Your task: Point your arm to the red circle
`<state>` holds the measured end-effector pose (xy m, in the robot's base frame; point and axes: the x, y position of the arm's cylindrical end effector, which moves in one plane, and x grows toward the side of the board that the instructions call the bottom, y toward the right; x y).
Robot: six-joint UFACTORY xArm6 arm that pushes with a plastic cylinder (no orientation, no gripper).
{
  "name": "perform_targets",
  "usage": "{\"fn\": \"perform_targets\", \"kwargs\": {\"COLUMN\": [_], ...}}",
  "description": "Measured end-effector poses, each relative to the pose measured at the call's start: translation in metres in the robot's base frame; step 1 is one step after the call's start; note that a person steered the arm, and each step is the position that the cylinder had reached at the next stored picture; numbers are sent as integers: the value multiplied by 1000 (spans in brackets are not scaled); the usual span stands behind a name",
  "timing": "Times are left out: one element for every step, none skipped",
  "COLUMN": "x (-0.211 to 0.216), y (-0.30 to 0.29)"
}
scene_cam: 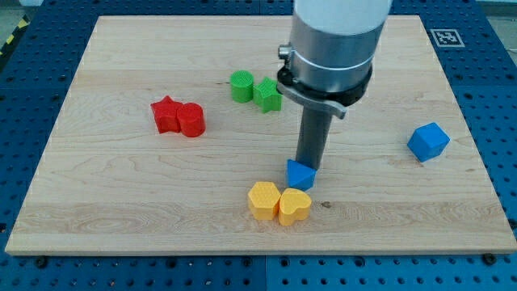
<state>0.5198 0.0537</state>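
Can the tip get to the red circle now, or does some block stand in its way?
Probably yes. My tip is beside the blue block, and no block lies between it and the red circle, up toward the view's left.

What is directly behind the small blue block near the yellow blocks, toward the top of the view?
The dark rod stands right behind the small blue block. My tip seems to meet the block's top edge. The board behind the rod is covered, so nothing can be told there.
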Motion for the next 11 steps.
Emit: {"fn": "perform_targets", "kwargs": {"x": [4, -8, -39, -41, -41, -41, -48, -80, -81, -76, -75], "y": [-7, -5, 29, 42, 32, -29, -92, -106, -116, -105, -86]}}
